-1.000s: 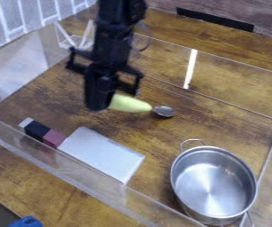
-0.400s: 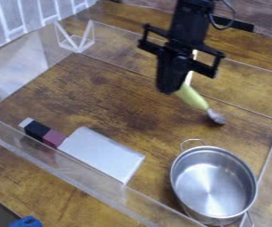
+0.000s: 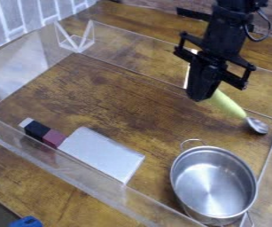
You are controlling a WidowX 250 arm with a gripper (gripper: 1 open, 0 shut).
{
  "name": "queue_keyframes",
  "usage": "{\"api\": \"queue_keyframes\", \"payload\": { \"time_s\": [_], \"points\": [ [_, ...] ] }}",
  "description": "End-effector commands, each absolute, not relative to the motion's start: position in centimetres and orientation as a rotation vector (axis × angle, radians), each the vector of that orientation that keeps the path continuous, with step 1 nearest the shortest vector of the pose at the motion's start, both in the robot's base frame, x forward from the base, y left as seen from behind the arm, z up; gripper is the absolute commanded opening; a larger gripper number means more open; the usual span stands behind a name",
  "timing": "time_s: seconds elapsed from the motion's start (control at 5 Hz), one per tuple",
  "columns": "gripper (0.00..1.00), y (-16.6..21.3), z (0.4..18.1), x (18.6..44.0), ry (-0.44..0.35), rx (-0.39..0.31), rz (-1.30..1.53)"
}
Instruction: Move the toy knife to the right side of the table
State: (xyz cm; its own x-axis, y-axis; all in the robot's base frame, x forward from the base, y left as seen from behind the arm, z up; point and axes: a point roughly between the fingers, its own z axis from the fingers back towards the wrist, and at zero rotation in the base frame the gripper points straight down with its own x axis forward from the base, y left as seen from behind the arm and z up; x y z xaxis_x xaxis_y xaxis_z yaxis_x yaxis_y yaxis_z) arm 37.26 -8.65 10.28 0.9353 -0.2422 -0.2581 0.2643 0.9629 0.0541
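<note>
The toy knife (image 3: pixel 234 107), with a yellow-green handle and a small silver tip (image 3: pixel 259 125), slants down to the right over the right part of the table (image 3: pixel 108 89). My gripper (image 3: pixel 206 91) is black and points down. It is shut on the upper end of the knife's handle, so that end is hidden behind the fingers. The silver tip lies close to the clear right wall; I cannot tell whether it touches the wood.
A steel pot (image 3: pixel 213 184) stands at the front right, just below the knife. A flat grey cleaver (image 3: pixel 100 153) with a black-and-maroon handle (image 3: pixel 40 133) lies at the front left. Low clear walls (image 3: pixel 19 62) ring the tabletop.
My gripper has travelled from the table's middle to the right side and rolled about its axis. The knife came along with it, its tip now near the right wall.
</note>
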Motion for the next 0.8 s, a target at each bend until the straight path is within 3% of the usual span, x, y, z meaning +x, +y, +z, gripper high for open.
{"api": "queue_keyframes", "payload": {
  "time_s": [0.0, 0.2, 0.6],
  "points": [
    [0.00, -9.1, 11.4, 38.5, 0.161, 0.078, -0.425],
    [0.00, -8.4, 10.0, 39.8, 0.150, 0.079, -0.546],
    [0.00, -6.3, 8.7, 41.9, 0.132, 0.070, -0.646]
  ]
}}
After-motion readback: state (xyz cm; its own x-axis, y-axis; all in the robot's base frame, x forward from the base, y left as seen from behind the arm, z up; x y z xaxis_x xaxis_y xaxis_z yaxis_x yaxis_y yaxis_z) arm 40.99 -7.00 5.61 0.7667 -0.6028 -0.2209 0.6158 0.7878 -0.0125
